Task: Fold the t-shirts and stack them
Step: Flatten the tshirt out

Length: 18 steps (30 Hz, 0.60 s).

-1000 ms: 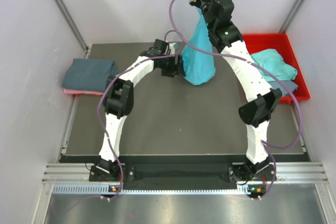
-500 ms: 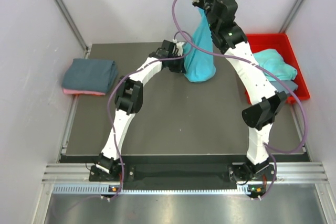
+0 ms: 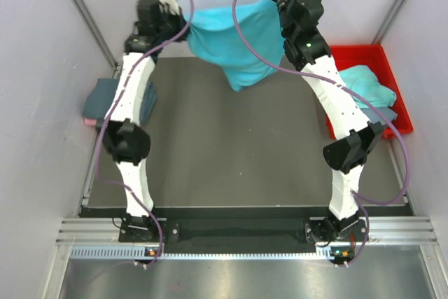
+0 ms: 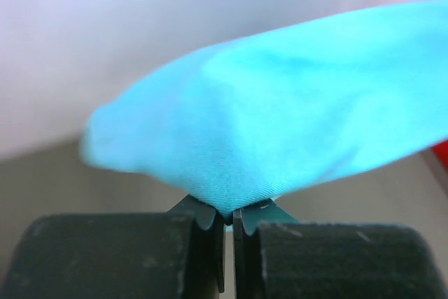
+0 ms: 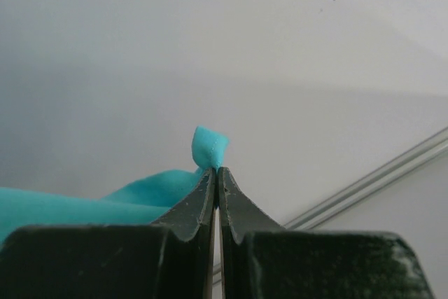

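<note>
The left gripper (image 4: 229, 216) and the right gripper (image 5: 216, 176) each pinch an edge of a plain turquoise cloth t-shirt (image 3: 234, 43), which hangs spread between them above the far edge of the dark tabletop (image 3: 231, 152).

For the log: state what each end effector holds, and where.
Both hold one turquoise shirt in the air: left end effector pinches a fold at one top end, right end effector a small tip at the other.

Turquoise t-shirt (image 4: 280, 117) blurred close up, cut off by right edge
</note>
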{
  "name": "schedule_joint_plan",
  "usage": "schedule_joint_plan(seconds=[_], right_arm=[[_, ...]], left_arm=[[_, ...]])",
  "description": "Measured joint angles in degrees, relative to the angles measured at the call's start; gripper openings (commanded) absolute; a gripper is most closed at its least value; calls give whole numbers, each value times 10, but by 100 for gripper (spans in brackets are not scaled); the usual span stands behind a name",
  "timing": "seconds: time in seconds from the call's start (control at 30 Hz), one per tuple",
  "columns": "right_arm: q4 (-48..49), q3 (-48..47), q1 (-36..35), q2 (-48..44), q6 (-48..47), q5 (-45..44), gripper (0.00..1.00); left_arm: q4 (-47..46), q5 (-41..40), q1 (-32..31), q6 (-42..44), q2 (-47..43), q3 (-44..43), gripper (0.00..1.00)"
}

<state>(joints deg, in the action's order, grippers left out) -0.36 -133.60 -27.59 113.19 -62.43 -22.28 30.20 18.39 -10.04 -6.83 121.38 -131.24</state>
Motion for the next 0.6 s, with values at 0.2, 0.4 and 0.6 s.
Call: schedule_joint_plan(seconds=[0.2,0.4,0.6], right_arm=[[25,10,0,-23,-31,-21,0],[8,64,0,-113,-30,-26,0],[-25,136,0,-226,1,-26,0]], left_arm=[[-25,-15,-5,57,-162,-25,0],[-7,11,-16,79,-254,56,0],[24,18,-15,83,-301,155,0]])
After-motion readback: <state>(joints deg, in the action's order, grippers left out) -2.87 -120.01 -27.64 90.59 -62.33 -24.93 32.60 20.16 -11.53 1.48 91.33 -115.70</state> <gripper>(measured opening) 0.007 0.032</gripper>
